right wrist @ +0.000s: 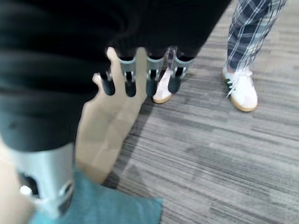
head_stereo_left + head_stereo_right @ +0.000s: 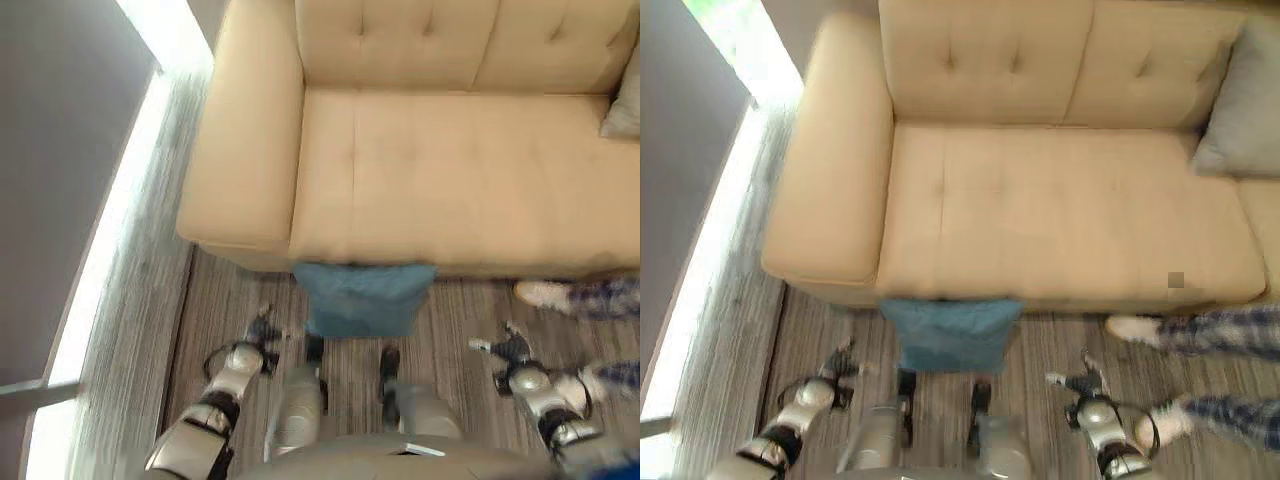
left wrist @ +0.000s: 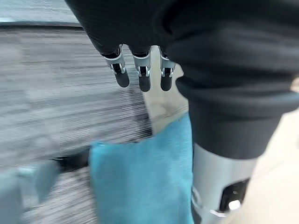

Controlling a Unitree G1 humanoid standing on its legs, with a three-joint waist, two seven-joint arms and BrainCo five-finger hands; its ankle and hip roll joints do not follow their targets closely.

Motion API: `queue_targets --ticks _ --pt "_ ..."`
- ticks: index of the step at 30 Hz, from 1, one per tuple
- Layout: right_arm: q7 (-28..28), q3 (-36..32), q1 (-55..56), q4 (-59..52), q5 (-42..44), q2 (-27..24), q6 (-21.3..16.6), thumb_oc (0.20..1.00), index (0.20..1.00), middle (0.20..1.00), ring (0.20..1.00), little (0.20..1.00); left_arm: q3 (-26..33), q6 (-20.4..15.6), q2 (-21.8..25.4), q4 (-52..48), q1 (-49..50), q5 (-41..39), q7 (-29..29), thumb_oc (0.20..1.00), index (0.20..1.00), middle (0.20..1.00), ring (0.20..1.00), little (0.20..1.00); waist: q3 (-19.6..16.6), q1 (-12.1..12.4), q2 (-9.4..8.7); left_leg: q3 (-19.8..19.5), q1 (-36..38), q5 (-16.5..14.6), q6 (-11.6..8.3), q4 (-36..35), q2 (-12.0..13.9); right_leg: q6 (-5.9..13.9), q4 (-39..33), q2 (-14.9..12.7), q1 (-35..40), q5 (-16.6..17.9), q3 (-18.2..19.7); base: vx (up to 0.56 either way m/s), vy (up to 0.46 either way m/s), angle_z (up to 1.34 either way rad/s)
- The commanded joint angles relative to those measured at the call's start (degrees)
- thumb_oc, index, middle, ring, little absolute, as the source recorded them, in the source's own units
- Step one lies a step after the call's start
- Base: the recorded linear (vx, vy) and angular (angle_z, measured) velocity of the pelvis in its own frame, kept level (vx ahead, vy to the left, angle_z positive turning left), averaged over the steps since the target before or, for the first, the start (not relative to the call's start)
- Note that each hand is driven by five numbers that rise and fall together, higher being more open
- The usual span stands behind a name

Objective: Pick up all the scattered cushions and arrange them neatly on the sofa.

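We see a beige sofa ahead, seat bare. A blue cloth lies on the floor, touching the sofa's front edge, near the sofa's left armrest end. A grey cushion sits on the sofa at its right end, leaning against the backrest.

Left hand hangs over the floor in front of the sofa, just left of the blue cloth, not touching it. In the left wrist view we see its fingers straight and relaxed, holding nothing, blue cloth past them.

Right hand hangs over the floor in front of the sofa, right of the blue cloth, apart from it. In the right wrist view its fingers are straight, empty, the sofa's front edge and a bit of blue cloth close by.

A person in plaid trousers and white shoes stands on the grey striped floor in front of the sofa's right part, near the right hand.
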Motion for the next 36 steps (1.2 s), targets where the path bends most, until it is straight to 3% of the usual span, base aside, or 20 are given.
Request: queue_targets --ticks 1,3,6,13,29,36 --pt "-9.15 1.82 1.70 -6.44 4.40 0.09 -1.94 1.000 1.000 1.000 1.000 1.000 -0.51 -4.50 2.36 0.27 1.48 -6.03 8.74 1.000 1.000 1.000 1.000 1.000 -6.93 -0.99 -1.05 2.74 -6.56 -9.10 -0.47 6.71 -1.37 6.42 -5.01 -3.65 -6.44 4.54 2.40 -0.38 0.187 0.15" --pt "-12.41 2.61 -2.12 -8.46 5.02 0.52 -2.80 1.000 1.000 1.000 1.000 1.000 -0.67 -5.41 2.54 -0.91 -1.91 -7.10 11.41 1.000 1.000 1.000 1.000 1.000 -7.22 -1.39 -0.55 2.84 -14.32 -8.85 -0.35 9.01 -1.11 6.32 -2.86 -4.41 -13.98 4.76 3.66 -0.27 0.162 -0.25" --pt "-15.97 2.76 -5.85 -10.13 5.73 1.79 -4.79 1.000 1.000 1.000 1.000 1.000 -1.42 -5.97 1.39 -1.04 -5.23 -7.70 13.74 1.000 1.000 1.000 1.000 1.000 -7.12 -1.68 -0.07 2.45 -19.50 -7.77 -0.99 7.43 -1.54 6.39 -3.42 -4.74 -19.92 5.24 4.12 -0.06 0.052 -0.25" --pt "-18.29 3.41 -11.33 -10.69 5.86 2.64 -5.86 1.000 1.000 1.000 1.000 1.000 -4.34 -5.68 0.12 -2.44 -10.52 -6.37 14.29 1.000 1.000 1.000 1.000 1.000 -8.08 -1.93 0.71 1.48 -26.98 -6.56 -1.28 6.49 -2.35 6.94 -3.18 -5.00 -28.09 6.19 4.78 -0.01 -0.003 0.13" --pt "-18.88 6.44 -20.21 -10.89 5.24 2.93 -6.02 1.000 1.000 1.000 1.000 1.000 -7.74 -6.09 -0.61 -5.27 -19.76 -6.09 15.56 1.000 1.000 1.000 1.000 1.000 -8.42 -1.99 1.28 0.77 -34.87 -4.87 -1.33 6.25 -2.59 7.82 -0.87 -5.46 -37.16 7.13 5.78 -0.01 -0.003 0.01" --pt "-17.22 6.76 -17.75 -11.14 4.09 3.97 -5.81 1.000 1.000 1.000 1.000 1.000 -7.98 -5.57 -2.28 -6.16 -17.39 -5.06 14.67 1.000 1.000 1.000 1.000 1.000 -9.69 -1.57 1.41 0.68 -33.82 -3.43 -1.87 3.61 -2.73 8.19 -1.90 -5.21 -36.76 7.68 5.36 0.00 -0.003 0.00"
